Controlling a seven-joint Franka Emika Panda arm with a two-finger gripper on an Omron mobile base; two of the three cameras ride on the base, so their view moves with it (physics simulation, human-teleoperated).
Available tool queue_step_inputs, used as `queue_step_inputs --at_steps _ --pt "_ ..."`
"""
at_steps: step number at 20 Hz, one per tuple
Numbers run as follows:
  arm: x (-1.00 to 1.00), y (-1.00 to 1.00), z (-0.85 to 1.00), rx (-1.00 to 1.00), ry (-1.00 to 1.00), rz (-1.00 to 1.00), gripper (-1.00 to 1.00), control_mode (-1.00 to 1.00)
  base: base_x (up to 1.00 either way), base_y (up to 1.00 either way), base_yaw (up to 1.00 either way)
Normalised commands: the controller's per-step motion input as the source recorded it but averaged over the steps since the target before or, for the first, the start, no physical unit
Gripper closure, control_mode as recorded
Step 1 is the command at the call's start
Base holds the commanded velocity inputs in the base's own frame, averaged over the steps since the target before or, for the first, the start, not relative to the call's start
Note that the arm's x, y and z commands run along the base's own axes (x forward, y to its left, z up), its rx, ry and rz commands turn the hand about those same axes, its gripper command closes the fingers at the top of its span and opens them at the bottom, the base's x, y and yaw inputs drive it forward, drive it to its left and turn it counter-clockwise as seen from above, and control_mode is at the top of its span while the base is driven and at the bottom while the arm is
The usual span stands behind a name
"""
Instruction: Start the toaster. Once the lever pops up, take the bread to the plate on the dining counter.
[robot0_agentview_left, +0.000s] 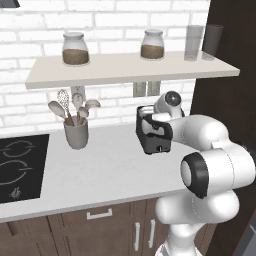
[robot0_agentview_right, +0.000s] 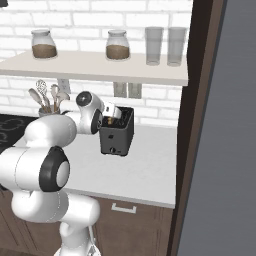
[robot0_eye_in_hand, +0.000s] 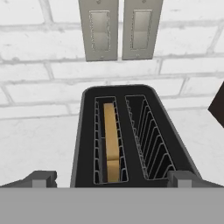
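The fingers (robot0_eye_in_hand: 43, 178) sit nearest, low in the hand view, spread wide apart with one tip at each side of the toaster (robot0_eye_in_hand: 131, 135) and nothing between them; the hand hangs just above the toaster's top, looking down into its slots; the bread (robot0_eye_in_hand: 112, 142) stands on edge in the left-hand slot as that view shows it, sunk below the rim, while the other slot holds bare wire guides; the toaster stands on the table (robot0_agentview_left: 100, 170) near the brick wall, below two light switches.

Toast is likely light, stiff and crumbly, so a hard squeeze could break it; the best hold is probably across its flat faces at the top edge, once it rises clear of the slot; the guides leave little room beside it.
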Motion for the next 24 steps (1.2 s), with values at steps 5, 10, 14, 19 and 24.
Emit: queue_step_inputs --at_steps 5,10,14,19,24 --pt "0.00 0.00 -0.07 0.00 0.00 0.01 -1.00 -1.00 0.00 0.00 0.00" --pt "0.03 0.00 -0.10 -0.01 0.00 0.05 -1.00 -1.00 0.00 0.00 0.00" --pt "0.09 0.00 0.00 0.00 0.00 0.06 -1.00 -1.00 0.00 0.00 0.00" --pt "0.05 -0.03 0.00 0.00 0.00 0.03 -1.00 -1.00 0.00 0.00 0.00" --pt "0.07 -0.06 0.00 0.00 0.00 0.00 -1.00 -1.00 0.00 0.00 0.00"
